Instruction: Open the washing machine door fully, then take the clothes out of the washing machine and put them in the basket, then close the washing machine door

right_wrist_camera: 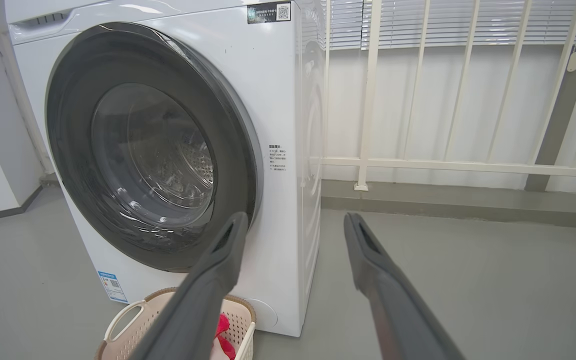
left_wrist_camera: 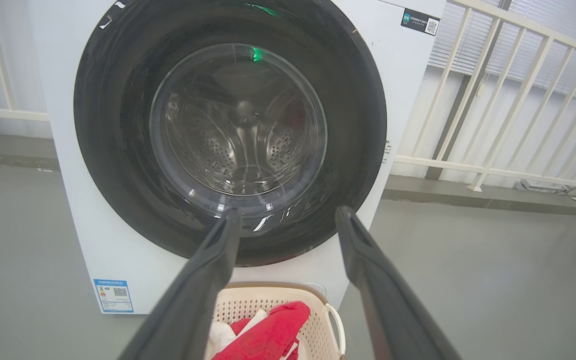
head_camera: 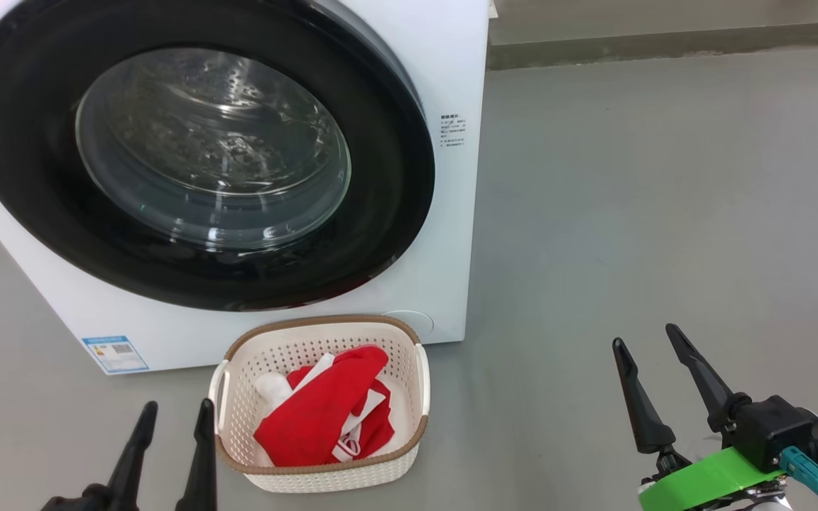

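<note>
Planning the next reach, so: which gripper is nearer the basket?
The left gripper, right beside the basket at its left handle; the right gripper stands well off on the other side, over bare floor.

Head looks down, close; wrists low, level; all share washing machine door (head_camera: 199, 152), basket (head_camera: 324, 480)

Black-fingered right tool (head_camera: 645, 335); green wristband (head_camera: 707, 479)

Washing machine (head_camera: 451, 71): top and left side cut off by head view's edge. Washing machine door (head_camera: 25, 177): upper rim cut off too. Drum (head_camera: 224, 142) behind glass: blurred by reflections. Blue sticker (head_camera: 115, 353), small print (head_camera: 453, 133) near machine's right edge: too small to read. Left gripper (head_camera: 178, 406): body cut off at bottom edge. Clothes (head_camera: 317, 419) heaped in basket (head_camera: 324, 323): garment count unclear, basket floor mostly hidden beneath.
</note>
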You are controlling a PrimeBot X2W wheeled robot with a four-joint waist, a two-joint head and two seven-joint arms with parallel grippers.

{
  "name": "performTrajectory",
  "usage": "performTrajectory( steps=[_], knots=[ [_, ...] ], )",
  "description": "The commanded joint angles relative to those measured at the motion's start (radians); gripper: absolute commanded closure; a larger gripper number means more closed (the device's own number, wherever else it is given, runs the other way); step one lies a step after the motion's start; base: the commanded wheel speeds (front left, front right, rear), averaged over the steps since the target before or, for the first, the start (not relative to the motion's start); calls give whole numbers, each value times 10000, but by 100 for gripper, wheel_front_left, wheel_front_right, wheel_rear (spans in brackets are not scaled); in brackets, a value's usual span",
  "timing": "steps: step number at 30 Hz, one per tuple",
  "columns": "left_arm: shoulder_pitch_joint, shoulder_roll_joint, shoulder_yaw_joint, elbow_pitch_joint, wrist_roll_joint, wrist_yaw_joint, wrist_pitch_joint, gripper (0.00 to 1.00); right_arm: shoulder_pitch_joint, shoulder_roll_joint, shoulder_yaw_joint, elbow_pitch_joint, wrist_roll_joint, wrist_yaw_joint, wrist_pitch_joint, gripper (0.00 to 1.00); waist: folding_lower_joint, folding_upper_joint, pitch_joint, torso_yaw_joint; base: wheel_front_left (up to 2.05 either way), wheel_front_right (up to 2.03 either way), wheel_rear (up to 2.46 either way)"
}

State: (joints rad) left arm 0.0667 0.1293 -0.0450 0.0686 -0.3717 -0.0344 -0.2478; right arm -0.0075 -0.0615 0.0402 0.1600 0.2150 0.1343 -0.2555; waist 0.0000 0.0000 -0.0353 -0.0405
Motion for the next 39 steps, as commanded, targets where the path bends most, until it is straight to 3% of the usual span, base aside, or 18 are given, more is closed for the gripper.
performTrajectory(
  steps=[1, 9, 10, 18, 22, 26, 39],
  knots=[
    [-169, 182, 371, -327, -20, 91, -66, 0, -110, -28, 196, -392, -85, -36, -63, 0, 0, 0, 27, -17, 0, 0, 0],
    [-120, 277, 298, -460, 72, 213, 20, 0, 107, 19, 140, -788, -103, -36, -63, 0, 0, 0, 94, 2, 0, 0, 0],
    [5, 107, -42, -182, 27, 176, 54, 100, 267, 54, -19, -502, 0, 0, 0, 100, 0, 0, 94, 2, 0, 0, 0],
    [94, -161, -142, 511, -255, 149, 172, 100, 490, 104, 58, 176, 342, 1, 63, 100, 2, 0, 102, 14, 0, 0, 0],
    [43, -182, -83, 542, -651, 112, 288, 100, 452, 81, 32, 184, 814, 0, 161, 100, 23, 0, 90, 27, 0, 0, 0],
    [-31, -207, -15, 599, -1146, 67, 426, 100, 388, 56, 2, 222, 1400, -2, 282, 100, 1, 0, 120, 43, 0, 0, 0],
    [-233, -274, 165, 735, -2428, -51, 786, 100, 224, 5, -95, 296, 2897, -6, 607, 100, 0, 0, 154, 84, 0, 0, 0]
  ],
)
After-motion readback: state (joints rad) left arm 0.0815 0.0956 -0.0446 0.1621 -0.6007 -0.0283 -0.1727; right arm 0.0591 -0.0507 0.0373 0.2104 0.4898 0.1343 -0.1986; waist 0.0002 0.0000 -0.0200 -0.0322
